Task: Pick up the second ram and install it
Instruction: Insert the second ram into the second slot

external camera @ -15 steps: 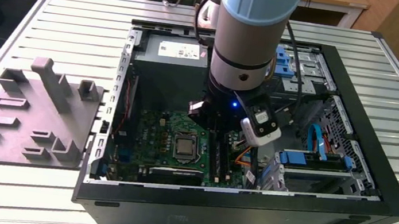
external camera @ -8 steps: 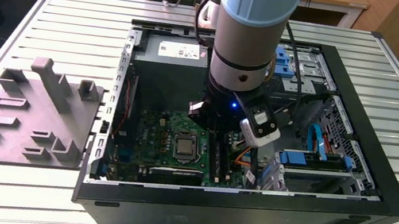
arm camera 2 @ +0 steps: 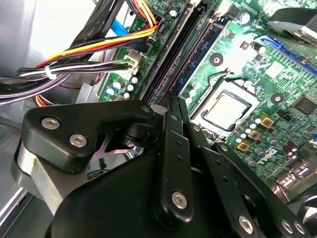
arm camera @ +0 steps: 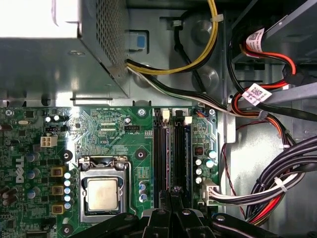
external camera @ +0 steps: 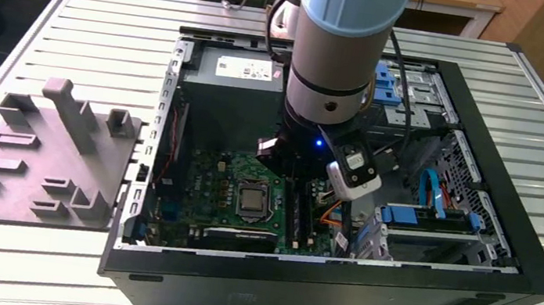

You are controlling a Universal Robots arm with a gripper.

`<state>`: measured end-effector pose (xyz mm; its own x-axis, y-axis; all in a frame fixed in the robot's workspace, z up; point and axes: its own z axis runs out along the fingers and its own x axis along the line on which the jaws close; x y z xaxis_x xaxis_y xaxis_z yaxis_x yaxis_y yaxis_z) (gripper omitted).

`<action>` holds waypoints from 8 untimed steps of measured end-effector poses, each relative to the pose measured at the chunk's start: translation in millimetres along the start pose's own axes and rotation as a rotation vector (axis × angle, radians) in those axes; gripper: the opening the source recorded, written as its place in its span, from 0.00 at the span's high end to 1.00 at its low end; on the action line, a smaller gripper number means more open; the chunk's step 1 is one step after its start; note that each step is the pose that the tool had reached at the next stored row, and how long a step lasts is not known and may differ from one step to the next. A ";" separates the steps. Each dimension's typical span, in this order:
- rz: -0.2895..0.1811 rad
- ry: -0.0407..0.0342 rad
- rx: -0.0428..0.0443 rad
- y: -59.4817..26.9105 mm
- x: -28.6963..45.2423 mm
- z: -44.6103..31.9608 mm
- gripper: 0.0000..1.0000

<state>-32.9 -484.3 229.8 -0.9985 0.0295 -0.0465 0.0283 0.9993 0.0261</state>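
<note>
tool (arm camera: pixel 173 191) closed together, low over one end of the second ram (arm camera: pixel 182 153), where off-centre pressure could leave it half-seated and tilted.

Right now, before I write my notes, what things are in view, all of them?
table: one, silver slats, under everything.
holder: one, grey, on the table, exterior view's left.
computer case: one, black, open, on the table.
circuit board: one, green, inside the case.
processor: one, silver, on the board.
memory stick: one, dark bluish, on the board beside the processor.
cables: several, black, red, yellow, beside the board.
arm: one, grey and light blue, reaching into the case.
gripper: one, black, shut, by the memory stick.
</note>
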 end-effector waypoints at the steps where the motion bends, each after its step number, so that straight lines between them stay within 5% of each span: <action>1: 0.000 0.0001 0.0001 0.0 0.0 0.0 0.89; 8: 0.000 0.0001 0.0002 0.0 0.1 0.8 0.89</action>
<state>-32.9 -484.3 229.0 -0.9985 0.0295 -0.0463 0.0284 0.9993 0.0259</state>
